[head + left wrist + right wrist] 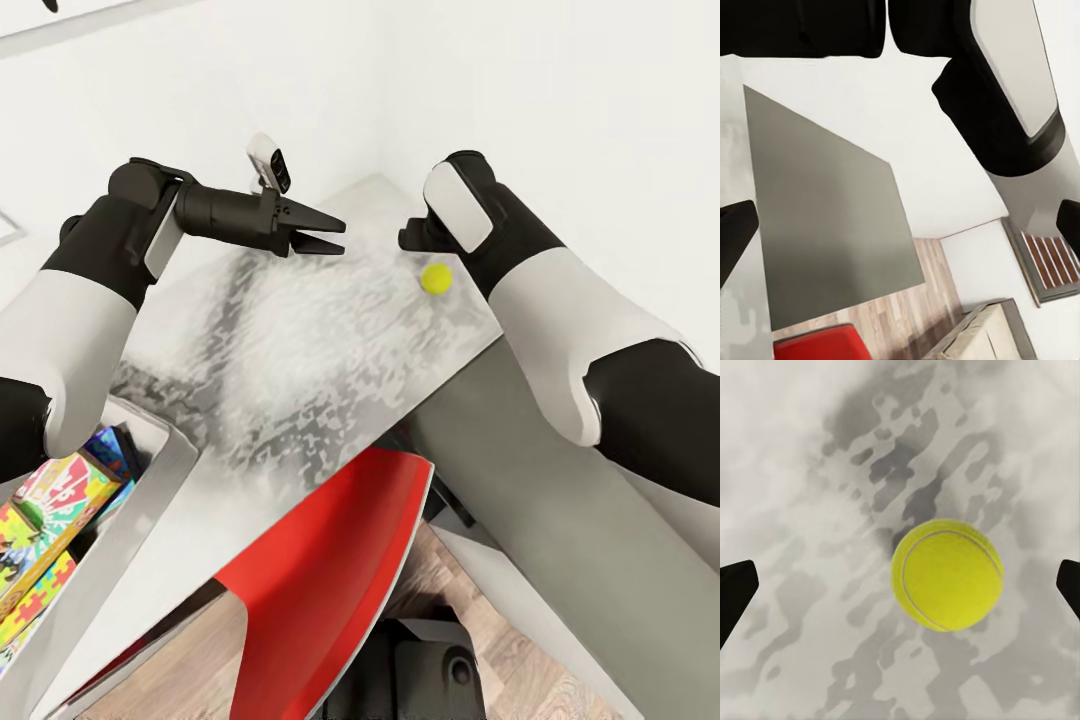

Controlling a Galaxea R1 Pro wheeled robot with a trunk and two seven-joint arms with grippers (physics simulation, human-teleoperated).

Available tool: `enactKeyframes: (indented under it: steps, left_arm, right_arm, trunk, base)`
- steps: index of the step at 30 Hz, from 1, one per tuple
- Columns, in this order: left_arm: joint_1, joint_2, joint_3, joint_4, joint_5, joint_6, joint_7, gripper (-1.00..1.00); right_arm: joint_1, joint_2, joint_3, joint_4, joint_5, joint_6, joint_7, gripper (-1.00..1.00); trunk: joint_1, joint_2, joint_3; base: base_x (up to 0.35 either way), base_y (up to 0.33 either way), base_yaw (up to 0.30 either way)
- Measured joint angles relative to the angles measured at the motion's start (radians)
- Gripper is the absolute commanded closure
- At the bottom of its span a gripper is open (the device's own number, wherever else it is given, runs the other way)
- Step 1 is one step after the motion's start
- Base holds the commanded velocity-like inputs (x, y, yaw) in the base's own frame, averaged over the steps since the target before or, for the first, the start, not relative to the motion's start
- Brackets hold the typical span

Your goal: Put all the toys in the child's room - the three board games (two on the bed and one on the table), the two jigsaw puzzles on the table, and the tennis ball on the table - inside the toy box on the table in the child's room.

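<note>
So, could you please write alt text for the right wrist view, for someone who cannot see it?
A yellow tennis ball lies on a mottled grey-and-white table, seen from close above. The right gripper is open, its two dark fingertips just showing at opposite edges, wide of the ball and not touching it.

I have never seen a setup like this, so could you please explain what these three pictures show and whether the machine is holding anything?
These are simulator renders of a two-armed robot. The large picture comes from a camera on its head, looking down over both arms at a grey marbled table. The other two come from cameras near each gripper, looking along its fingers. The left gripper hangs open above the table, holding nothing. The right gripper is open over a yellow tennis ball that lies on the table; its dark fingertips show at the edges of that wrist picture, apart from the ball. At the head view's lower left is an open toy box with colourful game boxes inside. A red chair stands at the table.
</note>
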Motion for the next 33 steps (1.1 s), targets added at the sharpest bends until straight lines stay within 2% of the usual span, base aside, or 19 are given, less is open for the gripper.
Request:
enactKeyframes:
  steps: [13,33]
  left_arm:
    - [0.000,-0.001,0.000,0.000,0.000,0.000,0.000,-1.00]
    - [0.000,0.000,0.000,0.000,0.000,0.000,0.000,-1.00]
  right_arm:
    - [0.000,0.000,0.001,0.000,0.000,-0.001,-0.009,-1.00]
    - [0.001,-0.002,0.001,0.000,-0.001,-0.001,-0.004,-1.00]
  trunk:
    - [0.000,0.000,-0.019]
    - [0.000,0.000,-0.021]
  base:
    - [0.000,0.000,0.000]
    - [0.000,0.000,0.000]
